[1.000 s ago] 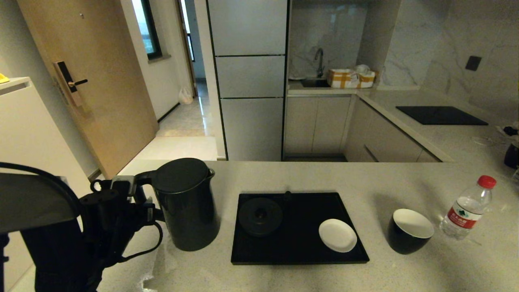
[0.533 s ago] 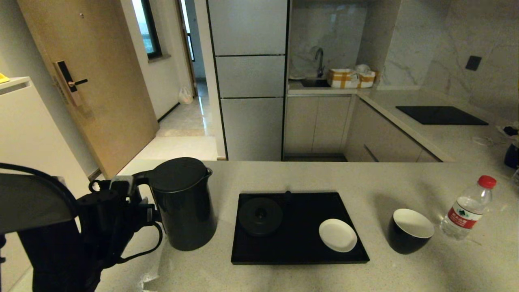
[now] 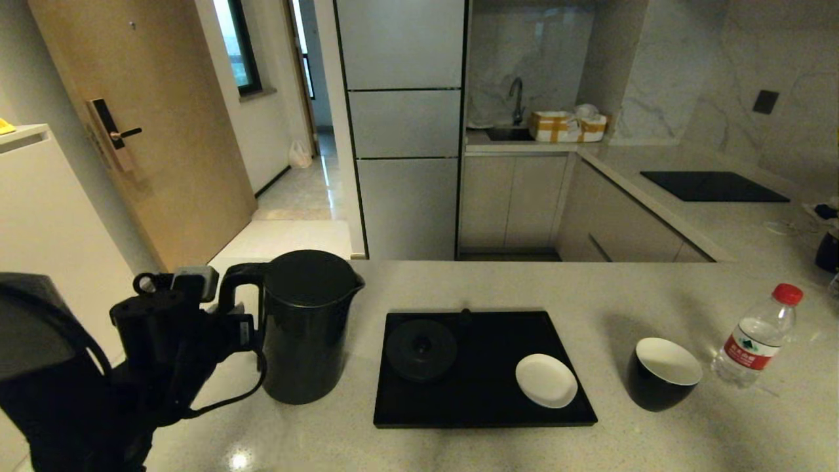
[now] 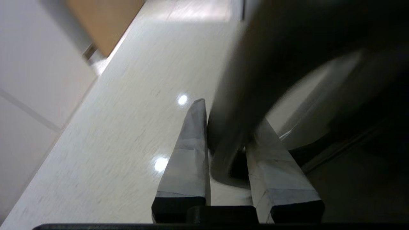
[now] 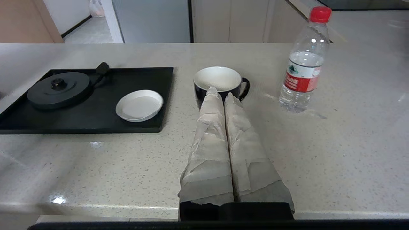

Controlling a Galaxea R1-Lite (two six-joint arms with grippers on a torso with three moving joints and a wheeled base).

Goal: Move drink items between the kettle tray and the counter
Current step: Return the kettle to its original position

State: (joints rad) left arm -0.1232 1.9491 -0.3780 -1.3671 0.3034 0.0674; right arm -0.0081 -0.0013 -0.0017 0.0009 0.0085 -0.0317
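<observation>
Over the last second our left gripper (image 4: pixel 223 127) has clamped onto the kettle (image 3: pixel 305 328) handle and shifted it slightly toward the kettle tray (image 3: pixel 485 413). We judge the carry to the tray's base has begun. Our right gripper (image 5: pixel 220 95) stays parked, fingers together.

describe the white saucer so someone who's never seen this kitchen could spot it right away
Start at the flat rectangular black tray lying on the pale speckled stone counter. On the tray's right half, beside the round black kettle base, lies the small round white saucer. It is the only all-white, shallow dish; the nearby round black cup stands off the tray and is white only inside.
</observation>
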